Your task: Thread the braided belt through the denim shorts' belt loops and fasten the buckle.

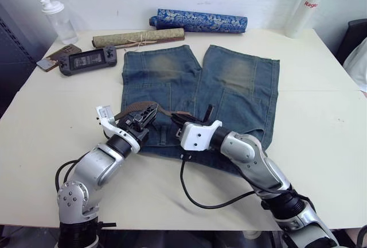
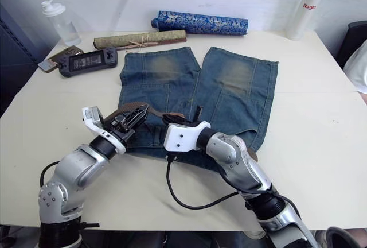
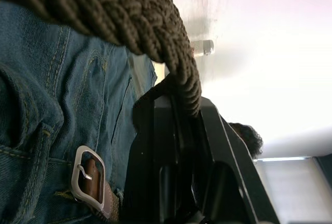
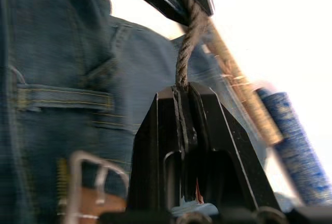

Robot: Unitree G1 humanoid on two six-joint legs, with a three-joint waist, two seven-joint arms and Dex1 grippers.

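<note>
I count 1 pair of faded blue denim shorts [image 1: 200,87] spread flat on the cream desk [image 1: 321,139], waistband toward me and both legs pointing to the far side. There is 1 dark-brown braided belt [image 1: 137,108], arching up off the waistband between my 2 pincers, and 1 square silver buckle [image 3: 88,177] lying on the denim just beside the left pincer's fingers, with a tan leather end running from it.

The left pincer [image 1: 148,117] is pressed together on the braided belt at the near-left part of the waistband; in the left wrist view the woven strap arches across the top and curves down into its black fingers [image 3: 155,146]. The right pincer [image 1: 202,116] is also pinching the belt, a little to the right of the left one, with the strap entering its closed fingers [image 4: 166,130] edge-on. Both forearms reach in from the near side and angle toward each other, so the pincers sit close together over the waistband.

On the far side I see 2 rolled fabrics, 1 blue patterned [image 1: 198,21] and 1 olive [image 1: 137,38], 2 bottles [image 1: 307,7], 1 at each far corner, and 1 dark handheld console [image 1: 89,59].
</note>
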